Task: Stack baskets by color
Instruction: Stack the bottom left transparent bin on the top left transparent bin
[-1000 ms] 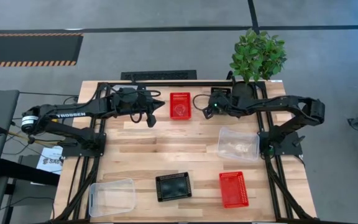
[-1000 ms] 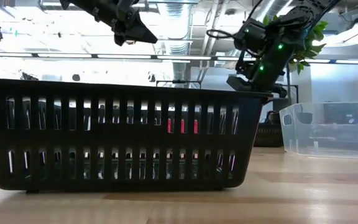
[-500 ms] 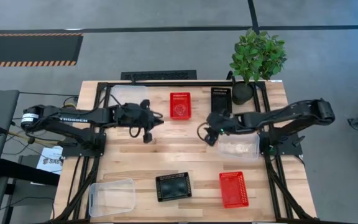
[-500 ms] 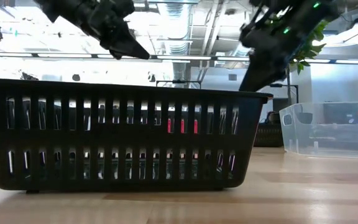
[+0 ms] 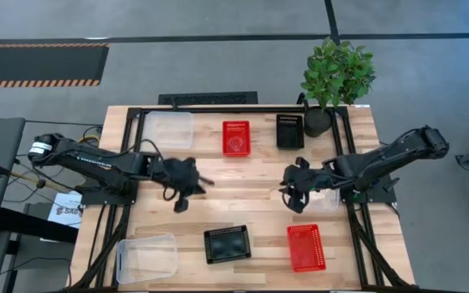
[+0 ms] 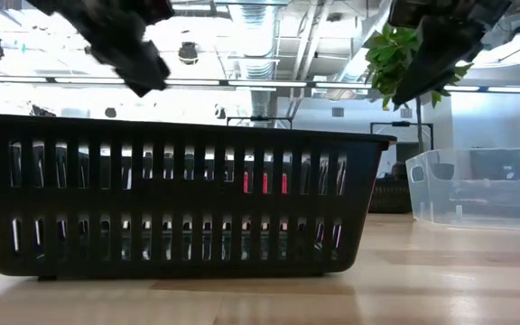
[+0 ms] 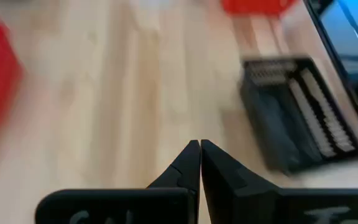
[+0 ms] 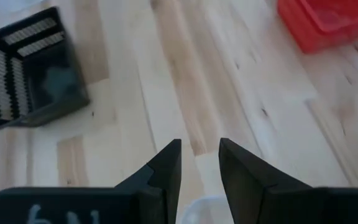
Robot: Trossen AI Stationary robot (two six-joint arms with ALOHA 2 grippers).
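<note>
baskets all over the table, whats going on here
Two robot arms are sorting baskets by colour, and nothing is stacked yet. The left gripper is shut and empty, above bare wood mid-table. The right gripper is open and empty, beside the clear basket under its arm. Two red baskets, two black baskets and two more clear ones sit apart on the table, with a potted plant at the far corner.

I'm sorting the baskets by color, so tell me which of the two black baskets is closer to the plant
The black basket at the table's far edge, standing right beside the potted plant. The other black basket sits at the near edge, between a clear basket and a red one.
</note>
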